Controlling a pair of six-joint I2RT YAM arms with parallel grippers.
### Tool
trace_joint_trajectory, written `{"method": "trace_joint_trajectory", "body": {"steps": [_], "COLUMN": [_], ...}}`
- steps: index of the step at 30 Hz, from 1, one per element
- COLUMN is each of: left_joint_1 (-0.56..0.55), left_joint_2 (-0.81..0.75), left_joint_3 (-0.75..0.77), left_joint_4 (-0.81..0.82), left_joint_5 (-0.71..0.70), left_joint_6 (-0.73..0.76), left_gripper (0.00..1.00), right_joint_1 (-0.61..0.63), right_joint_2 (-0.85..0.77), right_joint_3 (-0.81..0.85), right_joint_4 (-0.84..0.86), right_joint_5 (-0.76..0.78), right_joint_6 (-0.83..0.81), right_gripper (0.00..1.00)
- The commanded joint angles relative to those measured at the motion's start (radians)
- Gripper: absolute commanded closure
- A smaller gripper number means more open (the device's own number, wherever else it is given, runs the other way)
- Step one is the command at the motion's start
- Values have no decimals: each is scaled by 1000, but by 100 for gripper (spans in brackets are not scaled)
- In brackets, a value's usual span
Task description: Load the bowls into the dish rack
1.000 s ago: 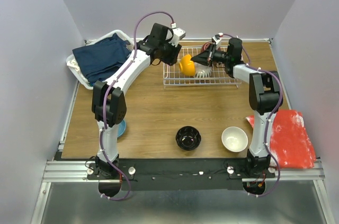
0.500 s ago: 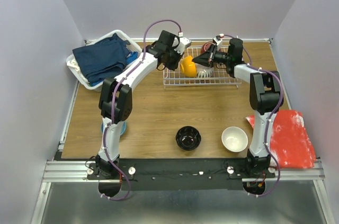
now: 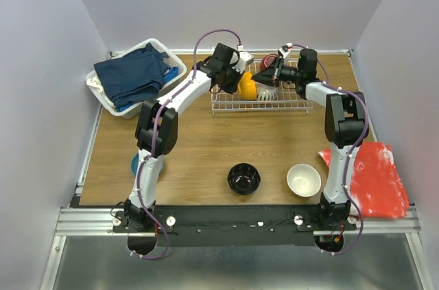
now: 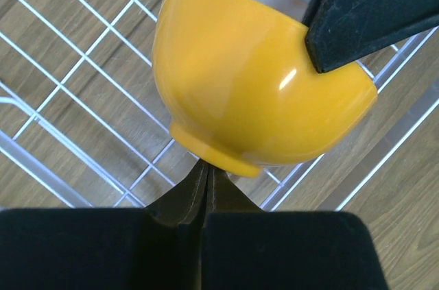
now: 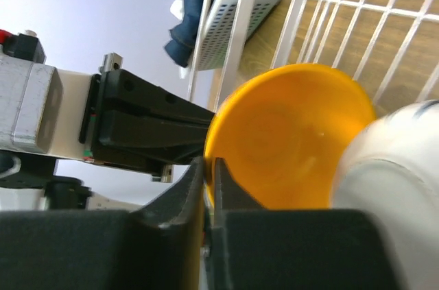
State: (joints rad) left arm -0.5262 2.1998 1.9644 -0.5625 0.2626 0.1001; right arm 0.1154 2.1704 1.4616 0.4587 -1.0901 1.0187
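Left wrist view: the left gripper (image 4: 206,170) has its fingers pressed flat together with nothing between them, and the tips sit just under the foot ring of the orange bowl (image 4: 254,84). That bowl stands on its side in the dish rack (image 4: 82,112), its foot towards this camera. The right gripper (image 5: 208,175) comes at it from the open side. Its fingers are almost together with only a thin slit between them, right at the bowl's rim. Whether they pinch that rim cannot be told. A white ribbed bowl (image 5: 391,166) stands in the rack just beside the orange one, on the right arm's side.

From above, the rack lies at the far middle of the table (image 3: 199,139). Nearer the arm bases, well apart from the rack, a black bowl (image 3: 243,179) and a white bowl (image 3: 303,179) sit upright. A blue bowl (image 3: 135,164) shows partly behind the left arm.
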Motion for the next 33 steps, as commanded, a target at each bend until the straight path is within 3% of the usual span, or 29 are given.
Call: {"method": "trace_joint_trajectory", "body": {"steps": [1,6,11,17,33], "left_joint_1": [-24,-44,-66,-78,-139], "left_joint_2": [34,73,103,113,189], "left_joint_3": [59,122,166,171,281], "left_joint_4": [50,58,64,69,88], "left_joint_5": [29,40,41,43,53], "left_joint_6": [-28,-43,-48,-56,-80], "left_gripper": [93,94,94,94,94], "right_joint_1": [-42,-101,-151,-183,-184], "right_joint_2": [-30,-106,-201,-282,-432], "right_joint_3": [29,81,77,22,-98], "right_joint_4": [-167,-455,-669,-732,-744], "right_joint_5": [10,55,131,185,239], "right_joint_6": [-176,-394,-612,-727,-779], "right_gripper": [75,55,54,54,53]}}
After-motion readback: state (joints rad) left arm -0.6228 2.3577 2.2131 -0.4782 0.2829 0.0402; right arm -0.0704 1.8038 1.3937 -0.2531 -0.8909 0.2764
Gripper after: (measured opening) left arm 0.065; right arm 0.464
